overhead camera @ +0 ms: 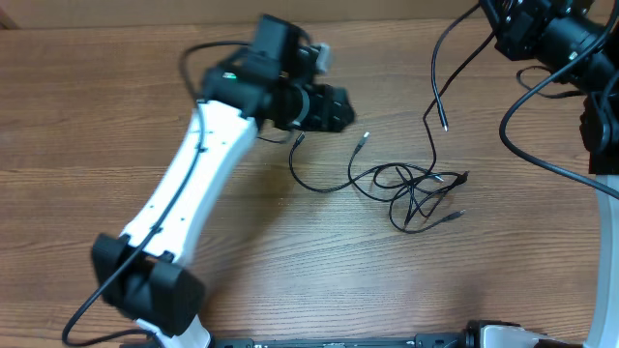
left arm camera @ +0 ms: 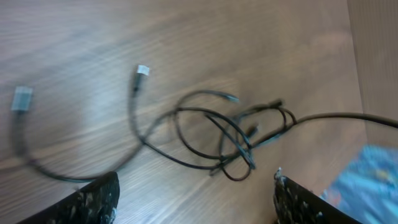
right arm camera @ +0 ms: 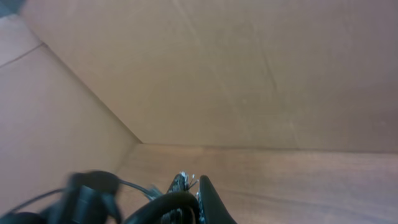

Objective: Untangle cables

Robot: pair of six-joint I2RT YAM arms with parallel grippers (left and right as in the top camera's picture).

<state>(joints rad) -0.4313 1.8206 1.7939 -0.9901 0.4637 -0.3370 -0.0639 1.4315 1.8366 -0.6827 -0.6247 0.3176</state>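
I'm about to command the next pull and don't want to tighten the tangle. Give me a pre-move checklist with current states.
1. Left gripper open and empty: ok.
2. Right gripper shut: ok.
3. Right gripper actually pinching a strand: cannot tell; one rises toward it.
4. Cables separated: not ok, knotted on the table.
5. Loose plug ends visible to grab: ok.
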